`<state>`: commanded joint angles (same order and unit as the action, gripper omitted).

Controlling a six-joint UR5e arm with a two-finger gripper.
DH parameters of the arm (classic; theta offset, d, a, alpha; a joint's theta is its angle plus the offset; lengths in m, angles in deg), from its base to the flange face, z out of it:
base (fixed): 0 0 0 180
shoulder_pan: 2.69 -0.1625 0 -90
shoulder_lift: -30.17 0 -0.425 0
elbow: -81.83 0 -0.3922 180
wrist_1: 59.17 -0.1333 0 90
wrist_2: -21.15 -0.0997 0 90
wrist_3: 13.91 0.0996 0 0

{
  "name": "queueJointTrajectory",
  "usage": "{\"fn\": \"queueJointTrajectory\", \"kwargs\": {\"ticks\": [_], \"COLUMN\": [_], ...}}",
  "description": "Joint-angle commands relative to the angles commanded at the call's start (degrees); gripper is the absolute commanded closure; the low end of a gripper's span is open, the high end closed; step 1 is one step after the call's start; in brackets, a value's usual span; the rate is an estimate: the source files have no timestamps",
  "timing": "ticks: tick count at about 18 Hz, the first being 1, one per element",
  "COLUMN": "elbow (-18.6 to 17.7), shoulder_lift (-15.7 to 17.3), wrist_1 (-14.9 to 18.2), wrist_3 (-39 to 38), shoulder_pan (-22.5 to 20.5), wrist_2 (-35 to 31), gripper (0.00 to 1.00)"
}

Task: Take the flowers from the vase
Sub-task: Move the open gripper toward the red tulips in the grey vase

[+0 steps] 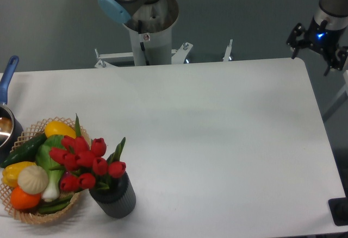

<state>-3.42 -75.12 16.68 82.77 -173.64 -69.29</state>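
Lower left: we list the vase (113, 196), upright on the table (228, 140), holding the flowers (84, 161), just beside the wicker basket (32, 216). Upper right: gripper (318, 42), past the table's corner; its fingers are wide open.

Layout, taken from the vase (115, 197), which I see near the table's (217, 140) front left edge. Flowers (87, 162): in the vase, leaning left over the basket (32, 216). Basket: just beside the vase on its left, holding vegetables. Pot (6, 129): behind the basket, at the table's left edge. Gripper (318, 45): well apart from the vase, beyond the far right corner. Arm base (149, 31): behind the table's far edge.
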Motion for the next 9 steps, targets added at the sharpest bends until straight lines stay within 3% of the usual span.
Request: {"fn": "queueJointTrajectory", "kwargs": {"ticks": [6, 9], "elbow": [-0.7, -2.8], "shoulder_lift": [0.4, 1.2], "wrist_1": [0.2, -0.4], "wrist_3": [0.1, -0.3], "shoulder_pan": [1.5, 3.0], "wrist_2": [0.3, 0.9], "gripper": [0.0, 0.0]}}
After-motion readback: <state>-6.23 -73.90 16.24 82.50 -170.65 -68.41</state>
